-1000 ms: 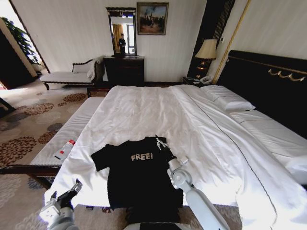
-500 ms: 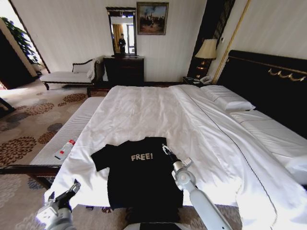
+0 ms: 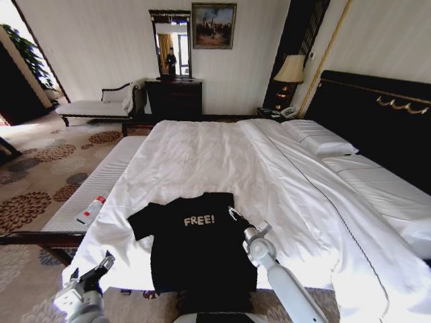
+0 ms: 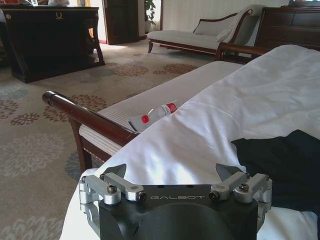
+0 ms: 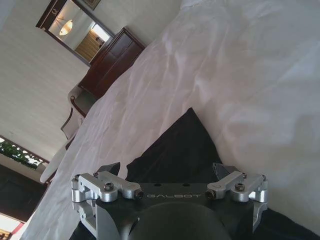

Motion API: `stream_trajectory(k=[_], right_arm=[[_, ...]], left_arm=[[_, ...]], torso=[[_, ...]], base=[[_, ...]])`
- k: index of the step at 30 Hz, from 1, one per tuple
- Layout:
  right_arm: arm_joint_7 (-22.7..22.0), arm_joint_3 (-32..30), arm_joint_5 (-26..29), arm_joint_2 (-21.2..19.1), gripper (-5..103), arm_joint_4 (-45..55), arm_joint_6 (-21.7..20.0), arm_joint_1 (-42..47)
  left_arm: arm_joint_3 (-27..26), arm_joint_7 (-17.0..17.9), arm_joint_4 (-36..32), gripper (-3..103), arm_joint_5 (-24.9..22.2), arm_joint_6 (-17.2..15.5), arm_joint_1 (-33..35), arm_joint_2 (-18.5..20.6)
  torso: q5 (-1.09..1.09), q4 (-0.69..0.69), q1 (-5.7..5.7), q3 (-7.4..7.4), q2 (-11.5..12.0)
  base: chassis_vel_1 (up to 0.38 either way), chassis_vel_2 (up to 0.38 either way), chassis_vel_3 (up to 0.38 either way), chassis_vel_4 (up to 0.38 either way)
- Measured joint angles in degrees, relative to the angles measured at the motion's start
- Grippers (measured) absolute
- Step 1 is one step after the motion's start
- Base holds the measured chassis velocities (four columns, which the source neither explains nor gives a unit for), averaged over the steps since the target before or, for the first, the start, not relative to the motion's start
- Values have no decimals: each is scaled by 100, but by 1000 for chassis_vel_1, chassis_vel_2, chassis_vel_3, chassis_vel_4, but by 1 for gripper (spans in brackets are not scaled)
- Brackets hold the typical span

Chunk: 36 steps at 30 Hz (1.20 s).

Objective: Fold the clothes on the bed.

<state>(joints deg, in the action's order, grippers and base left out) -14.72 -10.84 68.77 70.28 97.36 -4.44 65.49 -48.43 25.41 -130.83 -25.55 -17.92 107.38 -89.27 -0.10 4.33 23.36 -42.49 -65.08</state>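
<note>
Pulling back a bit, my right gripper (image 3: 234, 214) hangs open over the black T-shirt (image 3: 195, 249); I might bunch it. Left gripper (image 3: 94, 268) waits open.

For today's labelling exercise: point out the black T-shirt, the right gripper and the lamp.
Black T-shirt (image 3: 195, 252), head view, on the chest below the lettering.
Right gripper (image 3: 232, 212), head view, between its fingertips.
Lamp (image 3: 291, 68), head view, on the shade.

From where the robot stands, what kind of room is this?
Most likely a hotel bedroom: a very large bed with white sheets and a tall dark headboard, a bedside lamp next to a phone, and a framed painting beside a mirror.
</note>
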Motion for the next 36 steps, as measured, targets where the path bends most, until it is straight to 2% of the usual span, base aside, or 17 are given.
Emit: stream_trajectory(k=[6, 13, 16, 18, 23, 26, 36], right_arm=[[140, 117, -66, -58, 100, 295, -179, 211], [168, 21, -221, -26, 100, 264, 32, 42], [-55, -5, -229, -37, 100, 109, 59, -75], [-435, -12, -192, -45, 100, -37, -58, -147], [-856, 5, -71, -70, 100, -120, -326, -159], [-818, 25, -51, -70, 100, -99, -367, -148], [-238, 154, -188, -65, 100, 197, -353, 7]], left_arm=[[-24, 2, 23, 100, -11, 0, -10, 7], [-36, 2, 40, 100, -13, 3, -5, 9], [-38, 2, 47, 100, -12, 16, 5, 10], [-37, 2, 46, 100, -6, 21, 12, 10], [-36, 2, 12, 100, -3, 20, 9, 34], [-37, 7, 7, 100, 2, 15, 6, 38], [-46, 17, -13, 100, 24, 10, 18, 36]], torso=[[0, 1, 0, 0, 0], [0, 0, 1, 0, 0], [-1, 0, 0, 0, 0], [1, 0, 1, 0, 0], [0, 1, 1, 0, 0], [0, 1, 0, 0, 0], [0, 0, 0, 0, 0]], base=[[0, 0, 0, 0], [0, 0, 0, 0], [0, 0, 0, 0], [0, 0, 0, 0], [0, 0, 0, 0], [0, 0, 0, 0], [0, 0, 0, 0]])
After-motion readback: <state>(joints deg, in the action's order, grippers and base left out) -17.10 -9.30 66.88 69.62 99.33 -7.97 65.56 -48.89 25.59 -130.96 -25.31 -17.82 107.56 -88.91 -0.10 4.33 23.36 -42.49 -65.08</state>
